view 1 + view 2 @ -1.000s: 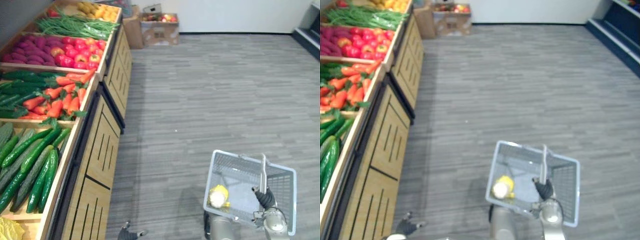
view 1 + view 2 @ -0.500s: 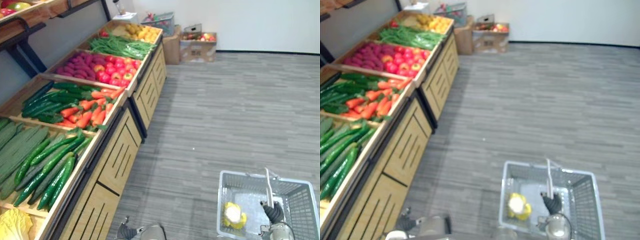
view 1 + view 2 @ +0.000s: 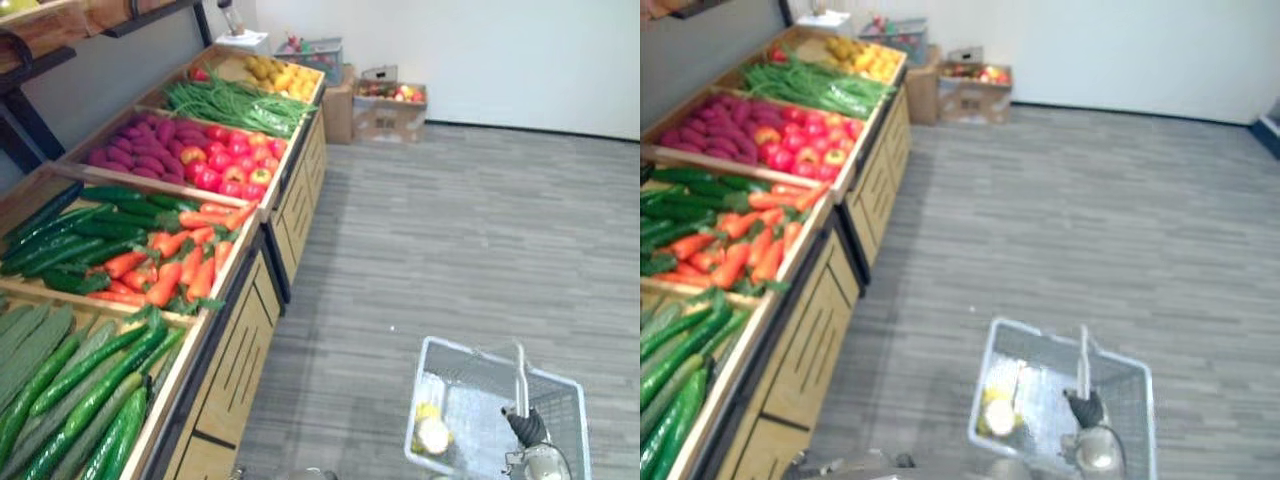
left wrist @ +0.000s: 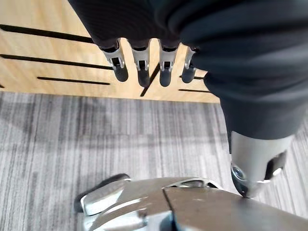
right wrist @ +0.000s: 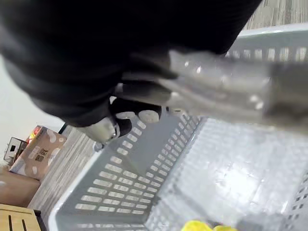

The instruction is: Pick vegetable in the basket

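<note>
Left eye view, cucumbers [image 3: 95, 400]: heaped beyond counting in the stand's [image 3: 240, 350] nearest crate, well apart from the basket [image 3: 470, 350]; likely stiff, smooth, light, best taken mid-length.
Right eye view, basket: one, holding one yellow vegetable [image 3: 998, 416].
Left wrist view, left hand [image 4: 142, 63]: fingers straight, empty, facing the stand's front.
Right wrist view, right hand [image 5: 110, 129]: curled round the basket's handle [image 5: 231, 91].
</note>
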Motion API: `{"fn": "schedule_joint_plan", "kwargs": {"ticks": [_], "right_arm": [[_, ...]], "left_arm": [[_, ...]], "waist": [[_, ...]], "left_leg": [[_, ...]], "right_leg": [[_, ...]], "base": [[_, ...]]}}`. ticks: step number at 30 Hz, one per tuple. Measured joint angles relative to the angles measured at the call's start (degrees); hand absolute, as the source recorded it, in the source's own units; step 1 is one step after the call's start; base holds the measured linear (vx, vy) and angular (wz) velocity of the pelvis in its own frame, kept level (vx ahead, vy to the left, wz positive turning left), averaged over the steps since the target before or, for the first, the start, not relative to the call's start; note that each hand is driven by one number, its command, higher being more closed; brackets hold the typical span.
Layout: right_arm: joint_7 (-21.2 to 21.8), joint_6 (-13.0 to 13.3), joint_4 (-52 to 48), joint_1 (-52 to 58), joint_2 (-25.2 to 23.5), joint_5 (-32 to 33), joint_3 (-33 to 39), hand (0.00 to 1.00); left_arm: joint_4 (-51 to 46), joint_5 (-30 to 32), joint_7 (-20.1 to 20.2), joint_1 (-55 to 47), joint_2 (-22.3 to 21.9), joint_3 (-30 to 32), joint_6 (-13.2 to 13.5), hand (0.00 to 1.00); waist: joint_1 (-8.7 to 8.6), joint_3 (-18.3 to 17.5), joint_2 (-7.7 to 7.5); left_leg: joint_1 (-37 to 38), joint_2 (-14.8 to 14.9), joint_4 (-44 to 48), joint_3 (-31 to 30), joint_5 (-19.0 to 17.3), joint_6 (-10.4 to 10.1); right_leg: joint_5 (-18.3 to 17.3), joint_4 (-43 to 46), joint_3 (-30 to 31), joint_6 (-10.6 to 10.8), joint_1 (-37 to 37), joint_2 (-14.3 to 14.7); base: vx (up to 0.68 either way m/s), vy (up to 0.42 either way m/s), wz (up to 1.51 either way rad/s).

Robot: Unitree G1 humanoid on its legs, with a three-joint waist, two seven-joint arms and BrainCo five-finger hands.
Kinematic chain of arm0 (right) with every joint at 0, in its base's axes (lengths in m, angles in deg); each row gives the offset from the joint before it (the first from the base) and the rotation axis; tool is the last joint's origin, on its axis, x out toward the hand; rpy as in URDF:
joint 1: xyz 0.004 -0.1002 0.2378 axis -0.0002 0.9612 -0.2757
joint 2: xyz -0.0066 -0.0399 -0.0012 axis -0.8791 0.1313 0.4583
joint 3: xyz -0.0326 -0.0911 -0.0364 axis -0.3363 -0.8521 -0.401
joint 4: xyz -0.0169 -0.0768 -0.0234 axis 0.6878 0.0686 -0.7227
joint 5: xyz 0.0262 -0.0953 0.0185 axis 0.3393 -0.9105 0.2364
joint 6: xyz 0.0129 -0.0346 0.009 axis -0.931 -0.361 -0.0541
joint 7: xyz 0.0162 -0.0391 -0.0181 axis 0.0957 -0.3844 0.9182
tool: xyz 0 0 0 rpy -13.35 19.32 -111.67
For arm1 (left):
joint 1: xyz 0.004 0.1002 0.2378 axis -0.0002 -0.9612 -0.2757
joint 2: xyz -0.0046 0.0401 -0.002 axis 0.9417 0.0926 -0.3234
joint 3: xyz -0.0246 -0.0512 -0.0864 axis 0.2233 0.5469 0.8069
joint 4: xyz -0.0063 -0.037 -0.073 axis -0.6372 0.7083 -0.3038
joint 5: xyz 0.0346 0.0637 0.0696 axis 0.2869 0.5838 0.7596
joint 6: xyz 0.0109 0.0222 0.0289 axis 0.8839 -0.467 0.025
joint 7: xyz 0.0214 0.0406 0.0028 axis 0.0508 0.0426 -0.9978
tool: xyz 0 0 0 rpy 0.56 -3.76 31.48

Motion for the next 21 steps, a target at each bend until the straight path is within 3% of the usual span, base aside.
{"fn": "schedule_joint_plan", "kwargs": {"ticks": [3,7,10,11,13,14,15,16,17,20,21], "right_arm": [[-0.26,0.24,0.07,-1.01,0.25,0.00,2.58,1.00],[-0.33,0.21,0.10,-2.50,-0.11,-0.01,3.32,1.00],[-0.76,-0.06,0.02,-2.84,-2.07,0.16,5.78,1.00],[-1.33,-0.23,0.01,-2.65,-3.13,0.16,6.15,1.00],[-1.44,-0.22,-0.42,-1.92,-4.09,0.16,6.32,1.00],[-1.47,-0.35,-0.35,-1.23,-4.02,0.16,7.26,1.00],[-1.74,-0.49,-0.45,-1.27,-3.87,0.35,9.14,1.00],[-1.82,-0.50,-0.41,-1.31,-3.85,0.42,9.80,1.00],[-2.01,-0.46,-0.28,-1.45,-3.74,0.42,10.40,1.00],[-2.12,-0.48,1.12,-1.43,-3.20,0.48,11.57,1.00],[-2.29,-0.49,2.87,-1.46,-2.69,0.60,11.80,1.00]], "left_arm": [[-1.87,0.00,0.45,0.75,1.17,-0.72,0.09,0.00],[-3.04,-0.11,0.39,1.46,-0.37,1.67,0.11,0.00],[-3.35,-0.07,0.27,2.14,-0.89,3.47,0.07,0.00],[-4.16,-0.06,0.20,1.78,-0.78,4.27,0.09,0.00],[-4.15,-0.07,0.13,1.36,-0.78,5.38,0.05,0.00],[-3.57,-0.07,0.05,1.78,-1.36,6.05,-0.14,0.00],[-3.42,-0.05,0.12,2.07,-3.11,6.12,0.00,0.00],[-3.46,0.09,0.14,2.21,-3.49,6.20,0.04,0.00],[-3.41,0.07,0.12,2.84,-3.90,6.22,0.02,0.00],[-3.48,-0.03,-0.35,2.92,-5.14,7.28,0.06,0.00],[-3.48,-0.10,-0.69,3.18,-5.14,7.36,0.01,0.00]], "waist": [[-0.11,1.23,-0.23],[-0.06,2.33,0.16],[0.25,2.81,0.65],[0.67,2.76,-0.24],[0.64,2.64,-1.98],[0.64,2.96,-1.68],[0.64,2.72,0.42],[0.62,2.74,0.74],[0.55,2.54,2.10],[0.31,1.59,3.21],[0.25,1.79,2.89]], "left_leg": [[6.55,-0.29,-3.91,-1.01,-0.15,0.25],[11.75,0.60,-6.42,-1.54,-0.60,-0.57],[13.06,3.10,-6.32,-3.16,-2.29,-3.35],[13.73,3.89,-6.06,-3.67,-3.63,-5.60],[14.49,3.99,-6.01,-4.70,-4.99,-7.79],[15.66,5.59,-6.07,-6.06,-6.41,-9.73],[15.76,8.08,-6.53,-6.83,-6.28,-10.36],[15.48,8.71,-6.64,-7.75,-5.96,-10.89],[15.10,9.87,-6.55,-9.26,-4.34,-12.25],[11.91,12.13,-3.27,-14.94,-0.34,-12.21],[8.48,12.82,1.33,-17.06,1.53,-11.97]], "right_leg": [[-5.09,1.57,-3.95,-2.54,-3.85,1.71],[-5.38,-14.35,-8.28,-3.06,-5.50,2.19],[-4.12,-28.82,-8.09,-1.88,-5.33,3.11],[-3.22,-34.07,-7.81,-0.54,-5.27,3.30],[-0.77,-37.02,-7.39,-1.08,-4.33,2.46],[2.64,-34.89,-7.51,0.27,-4.34,3.50],[-1.07,-31.95,-9.13,-1.07,-5.16,5.37],[-2.71,-30.30,-9.90,-1.45,-5.93,5.86],[-5.16,-27.13,-11.38,-2.62,-6.93,6.12],[-7.99,-26.43,-15.71,-4.75,-5.40,6.86],[-8.44,-27.78,-18.13,-5.39,-3.69,6.82]], "base": [[0.30,0.067,0.28],[0.28,-0.050,0.23],[0.30,-0.208,0.29],[0.37,-0.338,0.14],[0.32,-0.332,0.20],[0.34,-0.419,0.31],[0.33,-0.409,0.29],[0.30,-0.368,0.31],[0.29,-0.360,0.40],[0.28,-0.353,0.58],[0.31,-0.377,1.01]]}}
